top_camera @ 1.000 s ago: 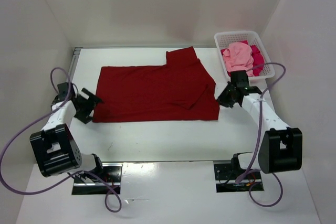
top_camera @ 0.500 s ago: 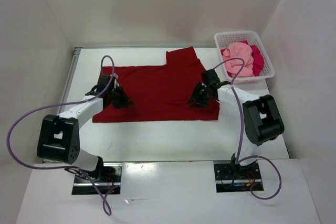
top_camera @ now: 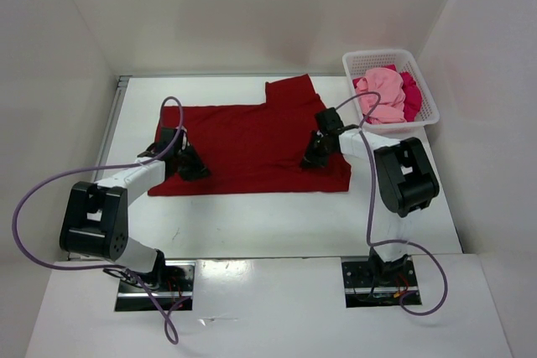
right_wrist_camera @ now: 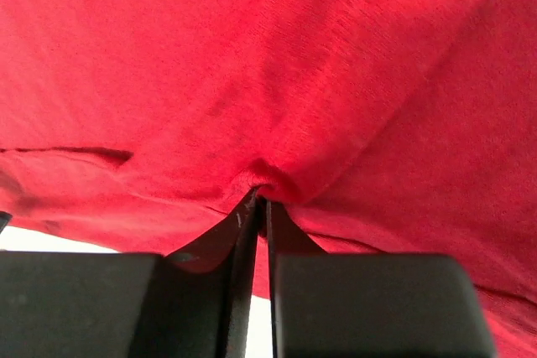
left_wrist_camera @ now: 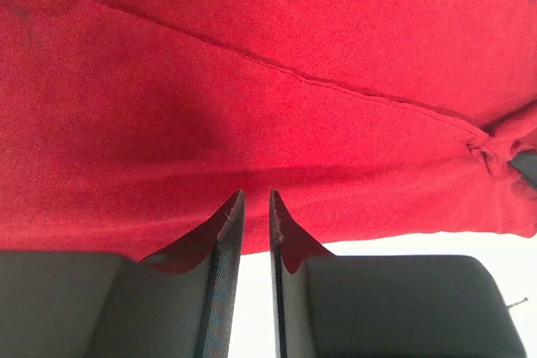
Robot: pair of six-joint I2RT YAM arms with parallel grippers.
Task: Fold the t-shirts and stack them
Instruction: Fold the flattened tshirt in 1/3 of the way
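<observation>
The dark red t-shirt (top_camera: 252, 136) lies spread flat on the white table, one sleeve pointing to the far side. My left gripper (top_camera: 191, 165) sits over its near-left part. In the left wrist view its jaws (left_wrist_camera: 255, 194) stand a narrow slit apart above the shirt's near edge (left_wrist_camera: 277, 56), with no cloth between them. My right gripper (top_camera: 310, 159) is on the shirt's right part. The right wrist view shows it (right_wrist_camera: 260, 197) shut on a puckered pinch of red cloth (right_wrist_camera: 252, 56). The light pink t-shirt (top_camera: 382, 94) and the crimson-magenta one (top_camera: 411, 94) lie bunched in the basket.
The white lattice basket (top_camera: 388, 53) stands at the far right corner against the right wall. White walls close in the table on the left, back and right. Purple cables loop from both arms above the table.
Both arms swung inward from outside the shirt's side edges onto the cloth. The left jaws narrowed from wide open to a slit, and the right jaws closed on a pinch of the shirt.
</observation>
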